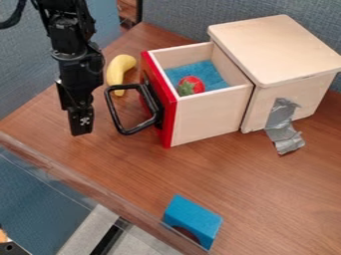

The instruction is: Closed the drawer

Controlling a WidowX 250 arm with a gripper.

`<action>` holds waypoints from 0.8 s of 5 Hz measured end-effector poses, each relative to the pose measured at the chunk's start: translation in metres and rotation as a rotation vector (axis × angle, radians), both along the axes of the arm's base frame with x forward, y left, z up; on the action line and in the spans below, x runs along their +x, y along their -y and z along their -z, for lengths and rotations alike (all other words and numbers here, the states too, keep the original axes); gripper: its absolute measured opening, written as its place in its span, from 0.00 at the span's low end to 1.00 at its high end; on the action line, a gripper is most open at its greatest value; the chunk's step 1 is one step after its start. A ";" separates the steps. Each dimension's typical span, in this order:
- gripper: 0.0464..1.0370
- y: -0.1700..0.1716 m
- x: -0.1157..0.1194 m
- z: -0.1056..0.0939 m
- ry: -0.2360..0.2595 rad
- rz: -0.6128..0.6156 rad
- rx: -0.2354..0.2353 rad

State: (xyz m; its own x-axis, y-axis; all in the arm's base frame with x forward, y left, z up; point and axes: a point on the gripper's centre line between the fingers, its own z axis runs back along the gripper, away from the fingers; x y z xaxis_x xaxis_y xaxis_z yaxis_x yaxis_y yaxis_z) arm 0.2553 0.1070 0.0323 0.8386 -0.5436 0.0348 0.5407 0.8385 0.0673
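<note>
Blue block (193,217) nearest; end effector (81,130) near black handle (113,112), open or closed I can't tell.

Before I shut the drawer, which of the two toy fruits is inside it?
The red strawberry: it sits on the blue lining in the open drawer, while the yellow banana lies outside on the table.

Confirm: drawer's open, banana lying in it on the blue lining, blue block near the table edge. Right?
One thing's off: per the camera view, it's a red strawberry on the blue lining, not the banana, which lies on the table outside. The drawer is open and the blue block is near the table edge, as stated.
</note>
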 end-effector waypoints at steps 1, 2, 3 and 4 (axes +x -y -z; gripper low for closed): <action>0.96 0.010 0.006 0.001 0.007 0.020 -0.015; 0.96 0.016 0.011 0.003 0.005 0.034 -0.021; 0.96 0.026 0.017 0.004 0.013 0.065 -0.022; 0.96 0.028 0.019 0.004 0.021 0.069 -0.022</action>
State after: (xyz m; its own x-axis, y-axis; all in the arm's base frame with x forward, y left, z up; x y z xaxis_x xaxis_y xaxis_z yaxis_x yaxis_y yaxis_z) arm 0.2739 0.0792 0.0282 0.7983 -0.5989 0.0640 0.5958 0.8008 0.0613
